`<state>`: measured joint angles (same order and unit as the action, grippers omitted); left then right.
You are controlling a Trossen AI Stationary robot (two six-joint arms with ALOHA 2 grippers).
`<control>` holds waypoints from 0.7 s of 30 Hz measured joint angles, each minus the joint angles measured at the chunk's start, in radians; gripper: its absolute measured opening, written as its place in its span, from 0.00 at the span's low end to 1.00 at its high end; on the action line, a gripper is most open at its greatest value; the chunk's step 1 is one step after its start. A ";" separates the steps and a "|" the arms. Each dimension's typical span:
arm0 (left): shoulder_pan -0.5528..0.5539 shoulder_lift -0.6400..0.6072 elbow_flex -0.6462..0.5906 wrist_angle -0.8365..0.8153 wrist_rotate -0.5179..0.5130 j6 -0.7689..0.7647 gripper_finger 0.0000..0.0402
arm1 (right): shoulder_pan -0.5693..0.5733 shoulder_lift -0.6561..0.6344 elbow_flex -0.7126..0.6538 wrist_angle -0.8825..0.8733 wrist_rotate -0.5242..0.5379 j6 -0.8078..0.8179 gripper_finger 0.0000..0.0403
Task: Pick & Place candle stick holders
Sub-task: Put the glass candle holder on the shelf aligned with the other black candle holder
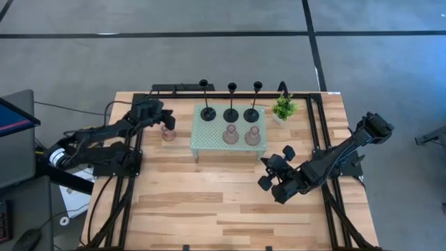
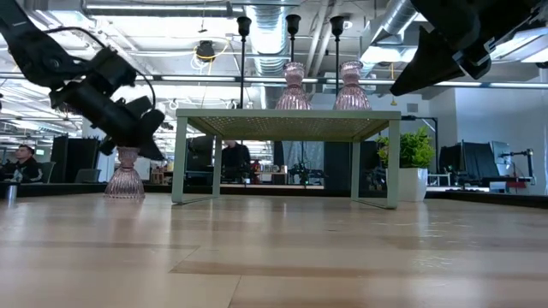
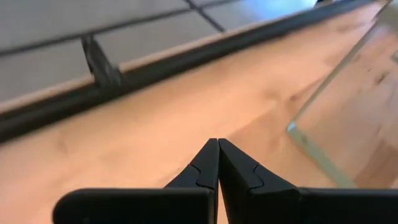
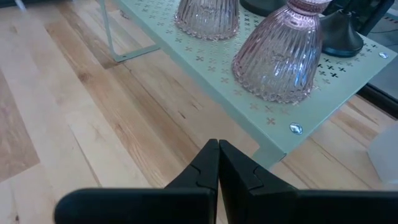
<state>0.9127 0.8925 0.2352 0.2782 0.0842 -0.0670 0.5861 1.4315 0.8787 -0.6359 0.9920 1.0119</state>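
Nearest the front of the light wooden plank counter (image 1: 209, 209), the right gripper (image 1: 277, 174) hangs over bare wood just in front of the tray's right corner, its dark fingers (image 4: 205, 169) pressed together with nothing between them, as its own wrist view shows. Just beyond it stands the pale green perforated metal tray (image 1: 209, 141), raised on thin legs. On the tray's near edge sit two squat translucent pink ribbed glass candle stick holders, the middle one (image 1: 231, 135) and the right one (image 1: 253, 136), side by side and close but apart. Behind them on the tray stand three black candle stick holders with round disc bases and thin tall stems: the left one (image 1: 208, 111), the middle one (image 1: 231, 113) and the right one (image 1: 251, 114), all upright in a row. To the left of the tray, directly on the counter, stands a third pink glass candle stick holder (image 1: 168, 134), upright. The left gripper (image 1: 162, 117) is right at its top in the low view, though whether it touches cannot be told; its fingers (image 3: 205, 168) are closed tip to tip and empty in the left wrist view. At the far right, just beside the tray's back corner, is a small green potted plant in a white pot (image 1: 283, 109).
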 joint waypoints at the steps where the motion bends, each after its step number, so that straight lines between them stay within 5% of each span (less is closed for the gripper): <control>1: 0.008 0.006 0.000 -0.014 0.005 -0.002 0.01 | 0.000 0.000 0.000 0.000 0.000 0.000 0.00; 5: 0.020 0.034 0.000 -0.042 0.062 -0.002 0.01 | 0.000 0.000 0.000 0.001 0.000 0.001 0.00; 12: 0.019 0.070 0.000 -0.039 0.313 -0.025 0.01 | 0.000 0.000 0.000 0.001 -0.005 0.002 0.00; 21: -0.025 0.092 -0.001 -0.091 0.339 -0.095 0.01 | 0.001 0.000 0.000 0.002 -0.027 0.002 0.00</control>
<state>0.8873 0.9848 0.2344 0.1876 0.4233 -0.1623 0.5869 1.4315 0.8787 -0.6338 0.9653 1.0140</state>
